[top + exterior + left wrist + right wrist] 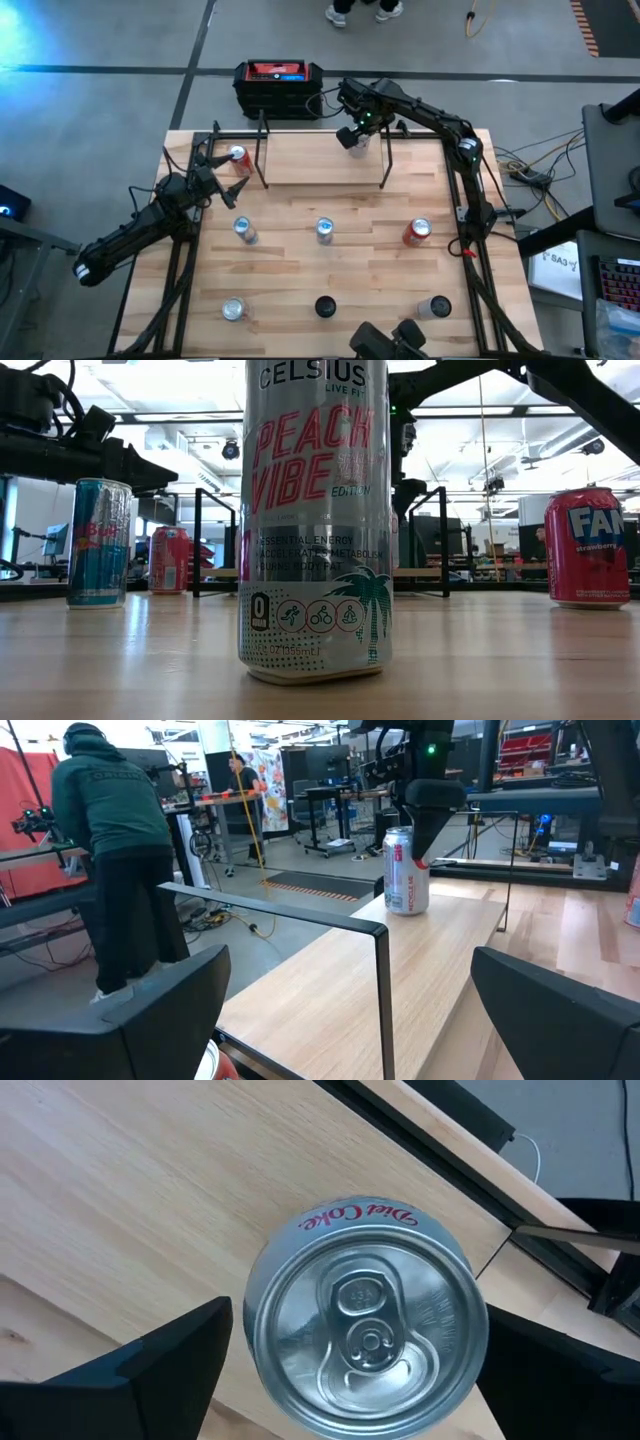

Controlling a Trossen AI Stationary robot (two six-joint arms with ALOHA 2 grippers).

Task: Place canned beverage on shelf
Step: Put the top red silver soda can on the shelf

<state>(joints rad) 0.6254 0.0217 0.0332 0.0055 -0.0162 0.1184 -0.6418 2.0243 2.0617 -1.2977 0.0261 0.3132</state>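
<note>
The step in hand looks like the letting-go: the can has been set on the shelf, and the next move calls for the right arm to lift straight up so a finger does not knock it over. Nearest the front edge of the table, around 6 o'clock, a tall Celsius Peach Vibe can (315,520) stands upright. A bit farther back, a Red Bull can (98,542) and a red Fanta can (588,547) stand in the middle row. At about 10 o'clock the left gripper (205,170) waits with its fingers wide apart, holding nothing, just beside a red can (239,157). Farthest back, near 12 o'clock, is the shelf (322,157), a light wood plank with thin black rods at its ends. The Diet Coke can (367,1315) stands on the right end of the plank. It stands up straight, its long axis going up and down and its pull tab facing up. The right gripper (357,137) hangs right over it, one finger on each side, with gaps showing, so it is not squeezing the can.
</note>
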